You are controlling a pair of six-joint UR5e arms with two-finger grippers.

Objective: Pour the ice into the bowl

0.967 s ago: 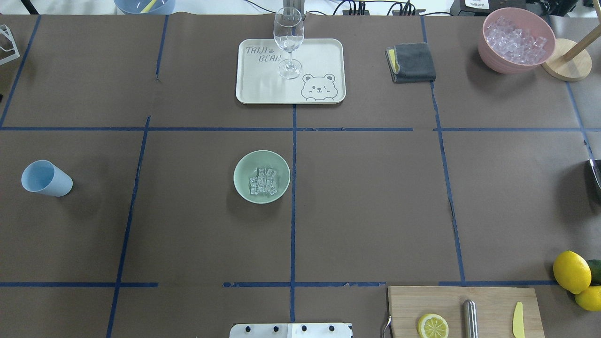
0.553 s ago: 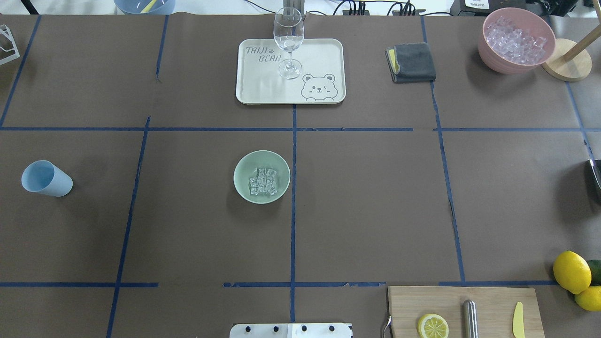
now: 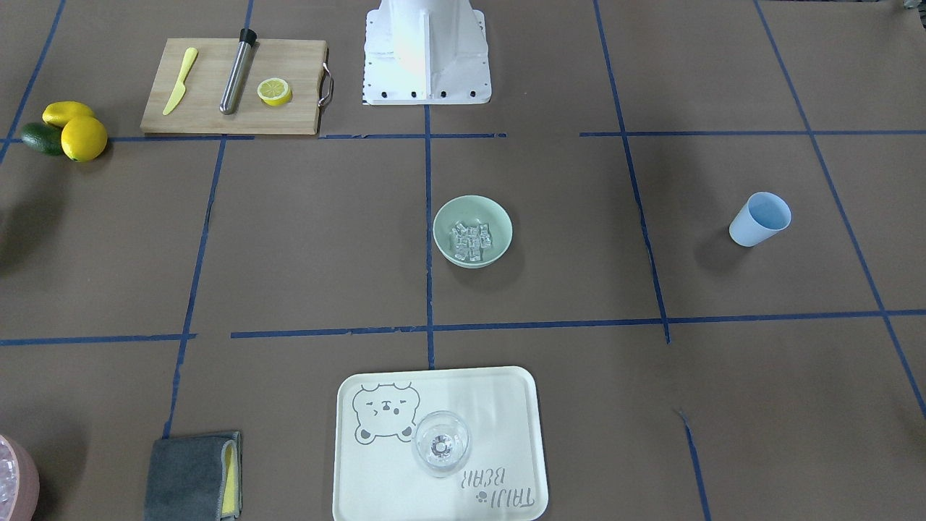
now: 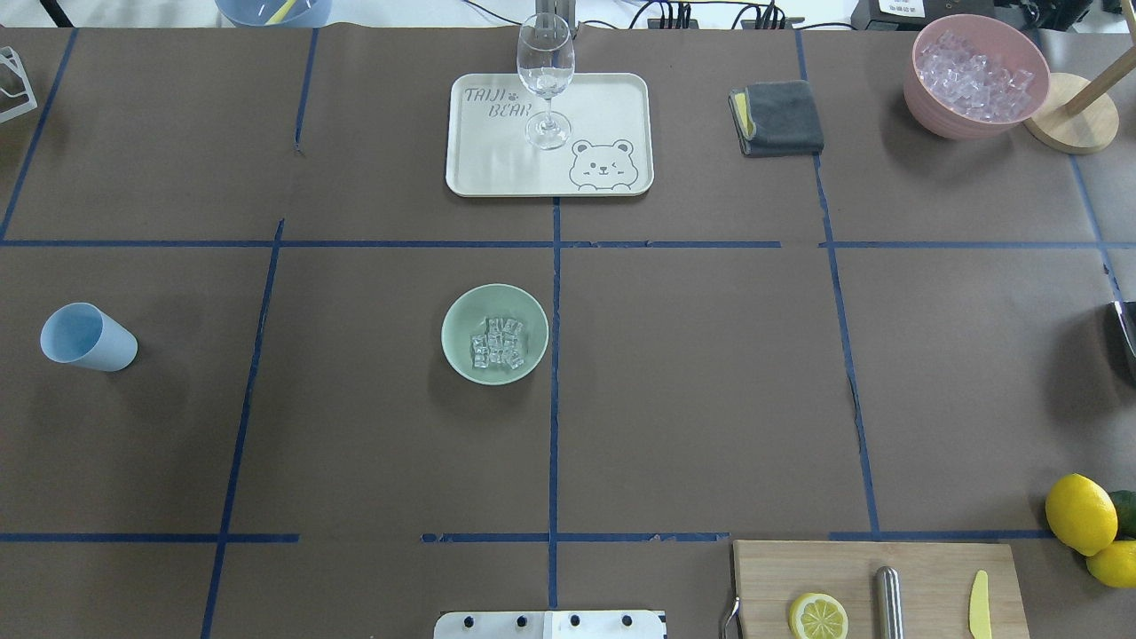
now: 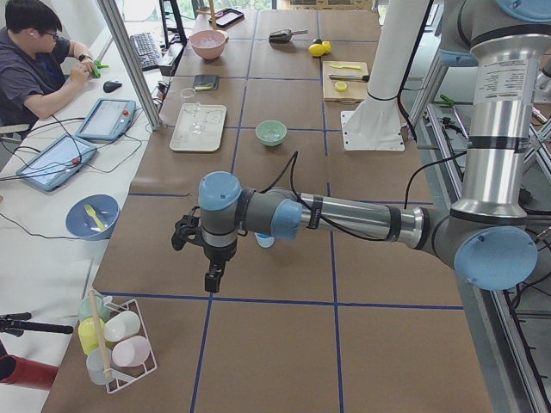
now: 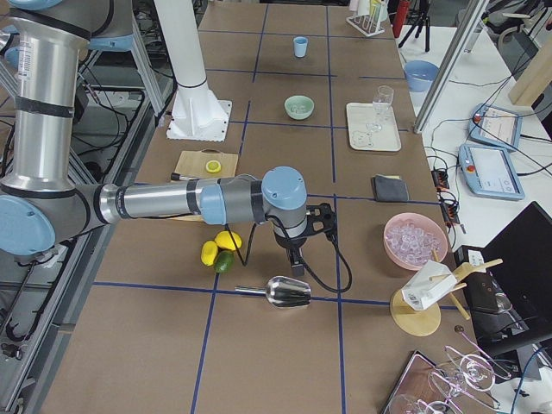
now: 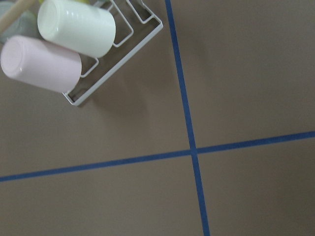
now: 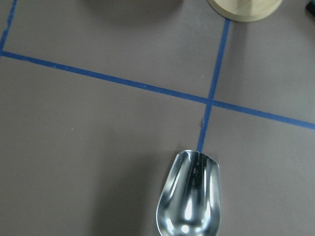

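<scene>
The pale green bowl point(image 4: 494, 334) stands at mid-table with a small heap of clear ice point(image 4: 499, 343) in its bottom; the front view shows the same bowl point(image 3: 472, 231) and ice point(image 3: 471, 239). My left gripper point(image 5: 211, 281) hangs over the table's left end, far from the bowl, pointing down near the light blue cup point(image 4: 87, 337). My right gripper point(image 6: 296, 264) hovers at the right end high above a metal scoop point(image 8: 189, 201) lying empty on the table. Neither wrist view shows fingers, so I cannot tell whether either gripper is open or shut.
A pink bowl point(image 4: 974, 75) full of ice sits at the back right beside a wooden stand point(image 4: 1069, 114). A tray point(image 4: 612, 106) with a wine glass point(image 4: 545, 75), a grey cloth point(image 4: 779, 118), a cutting board point(image 4: 932, 568) with lemon slice, lemons point(image 4: 1080, 513), and a cup rack point(image 7: 113, 59) lie around.
</scene>
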